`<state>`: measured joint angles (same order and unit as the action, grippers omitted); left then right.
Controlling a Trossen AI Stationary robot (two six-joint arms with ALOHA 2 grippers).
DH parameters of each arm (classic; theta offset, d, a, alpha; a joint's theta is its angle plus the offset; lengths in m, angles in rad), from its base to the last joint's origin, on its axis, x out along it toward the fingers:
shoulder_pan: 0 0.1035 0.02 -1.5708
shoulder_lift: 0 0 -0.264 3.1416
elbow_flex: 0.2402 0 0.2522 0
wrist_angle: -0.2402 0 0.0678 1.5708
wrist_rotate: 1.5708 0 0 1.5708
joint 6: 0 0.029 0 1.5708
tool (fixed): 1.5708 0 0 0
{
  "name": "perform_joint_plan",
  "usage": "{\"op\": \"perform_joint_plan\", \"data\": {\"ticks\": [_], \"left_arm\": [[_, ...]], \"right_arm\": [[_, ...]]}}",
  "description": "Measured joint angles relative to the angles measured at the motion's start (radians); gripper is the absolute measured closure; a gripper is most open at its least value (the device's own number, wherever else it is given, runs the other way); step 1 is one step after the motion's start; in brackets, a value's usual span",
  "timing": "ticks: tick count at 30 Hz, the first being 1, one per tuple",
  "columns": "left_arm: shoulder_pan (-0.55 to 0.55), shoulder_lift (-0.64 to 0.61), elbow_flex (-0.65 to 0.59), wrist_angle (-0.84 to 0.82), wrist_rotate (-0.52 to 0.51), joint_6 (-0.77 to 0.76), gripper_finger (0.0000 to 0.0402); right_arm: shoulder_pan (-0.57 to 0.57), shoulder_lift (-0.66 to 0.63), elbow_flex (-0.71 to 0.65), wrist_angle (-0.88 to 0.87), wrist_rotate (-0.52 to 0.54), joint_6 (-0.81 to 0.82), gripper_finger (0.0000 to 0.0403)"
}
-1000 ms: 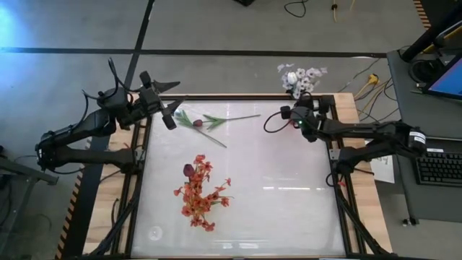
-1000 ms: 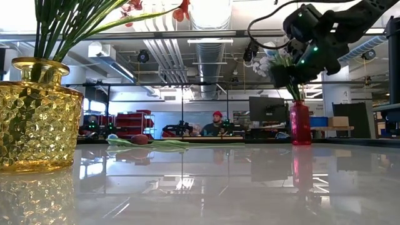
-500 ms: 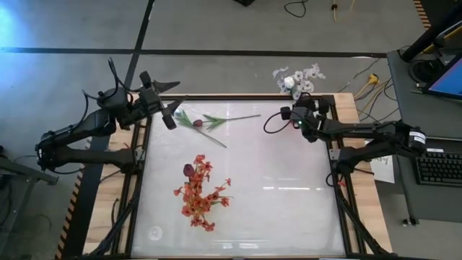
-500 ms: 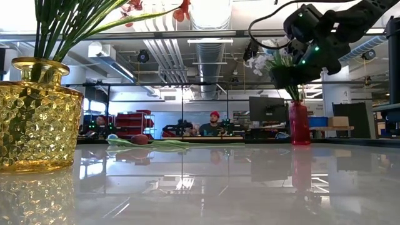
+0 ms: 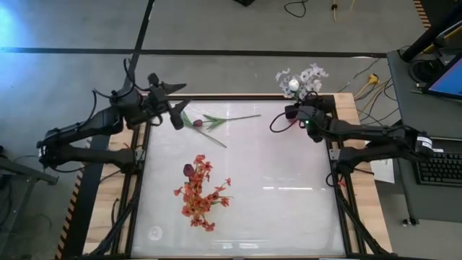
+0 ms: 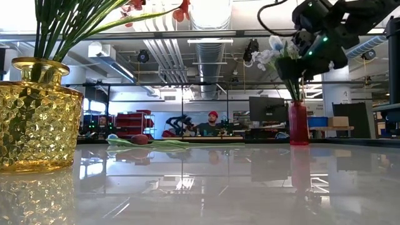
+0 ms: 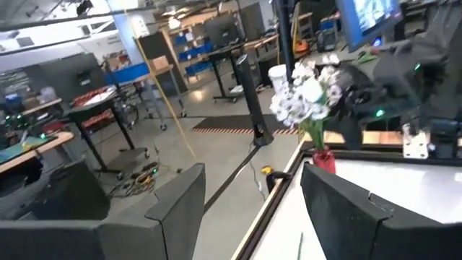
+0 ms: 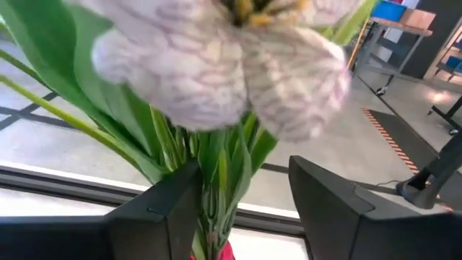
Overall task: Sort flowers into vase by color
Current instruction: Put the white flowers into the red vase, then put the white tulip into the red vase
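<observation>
A maroon tulip (image 5: 198, 123) lies along the table's far edge, stem (image 5: 234, 118) running rightward toward the red vase (image 6: 299, 124) (white flowers (image 5: 299, 78) upright). Right gripper (image 5: 294, 113) open beside them; left gripper (image 5: 172, 114) open near the bud. Open tabletop (image 5: 289, 202) between.

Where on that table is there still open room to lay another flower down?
The table's whole right half is bare, up to the red vase at the far right corner. The left middle is crowded by the orange flowers; a maroon tulip lies along the far edge.

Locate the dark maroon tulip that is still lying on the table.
In the high view, the dark maroon tulip with its long green stem lies near the white table's far left edge, just beside the left gripper.
</observation>
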<state>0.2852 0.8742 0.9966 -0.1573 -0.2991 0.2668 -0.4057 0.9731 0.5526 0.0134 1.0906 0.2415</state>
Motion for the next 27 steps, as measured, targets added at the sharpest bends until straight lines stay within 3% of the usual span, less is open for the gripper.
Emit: {"op": "perform_joint_plan", "data": {"ticks": [9, 27], "left_arm": [[0.0, 0.038, 0.0, -0.008, -0.006, -0.011, 0.019], [0.006, 0.088, 0.0, -0.066, -0.006, -0.084, 0.019]], "right_arm": [[0.0, -0.089, 0.0, -0.158, -0.079, 0.134, 0.0176], [0.006, -0.19, 0.0, -0.221, -0.218, 0.181, 0.0113]]}}
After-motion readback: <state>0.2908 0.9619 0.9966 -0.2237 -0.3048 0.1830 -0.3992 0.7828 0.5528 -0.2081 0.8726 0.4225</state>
